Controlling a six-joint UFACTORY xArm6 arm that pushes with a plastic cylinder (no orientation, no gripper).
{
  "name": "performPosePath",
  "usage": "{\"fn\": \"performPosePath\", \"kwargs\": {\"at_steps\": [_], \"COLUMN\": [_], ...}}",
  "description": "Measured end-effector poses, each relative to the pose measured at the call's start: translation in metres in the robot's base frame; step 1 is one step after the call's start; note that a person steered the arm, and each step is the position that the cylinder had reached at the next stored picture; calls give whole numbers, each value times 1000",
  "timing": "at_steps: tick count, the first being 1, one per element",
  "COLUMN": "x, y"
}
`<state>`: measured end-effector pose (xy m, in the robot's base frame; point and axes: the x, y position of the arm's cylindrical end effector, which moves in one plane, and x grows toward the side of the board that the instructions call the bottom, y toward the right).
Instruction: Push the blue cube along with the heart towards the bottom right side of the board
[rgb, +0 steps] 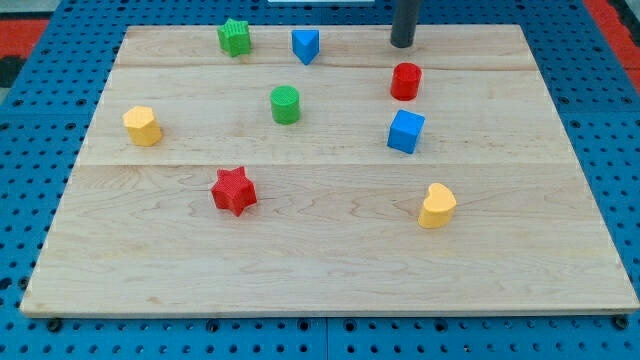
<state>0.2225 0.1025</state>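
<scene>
The blue cube (406, 131) sits right of the board's middle. The yellow heart (437, 206) lies below it and a little to its right, apart from it. My tip (402, 44) is at the view's top, near the board's top edge, above the red cylinder (405, 81) and well above the blue cube. It touches no block.
A green star (234, 37) and a blue triangular block (305, 45) are at the top. A green cylinder (285, 104) is left of centre. A yellow block (142, 125) is at the left. A red star (234, 190) is lower left. The wooden board (330, 280) lies on a blue pegboard.
</scene>
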Motion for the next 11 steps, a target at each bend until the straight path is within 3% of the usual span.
{"fn": "performPosePath", "kwargs": {"at_steps": [2,4,6,9,11], "x": [123,171,256,286,281], "y": [-4,-6,20,-26,39]}}
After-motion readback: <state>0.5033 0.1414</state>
